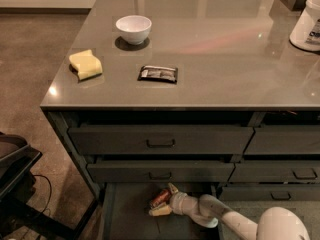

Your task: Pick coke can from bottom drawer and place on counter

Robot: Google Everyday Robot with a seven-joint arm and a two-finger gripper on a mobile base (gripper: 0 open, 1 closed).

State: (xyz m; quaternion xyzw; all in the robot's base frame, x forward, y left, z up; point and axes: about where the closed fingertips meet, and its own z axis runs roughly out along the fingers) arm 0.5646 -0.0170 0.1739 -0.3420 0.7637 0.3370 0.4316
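Coke can [159, 199] lies in the open bottom drawer [125, 219]; we see our hand [164, 201] spread open around it, below the counter [210, 59].

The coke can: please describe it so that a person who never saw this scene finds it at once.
Below the grey counter, the bottom drawer of the left stack stands open. Inside lies the coke can, at the gripper. It is the only red thing there, small and cylindrical.
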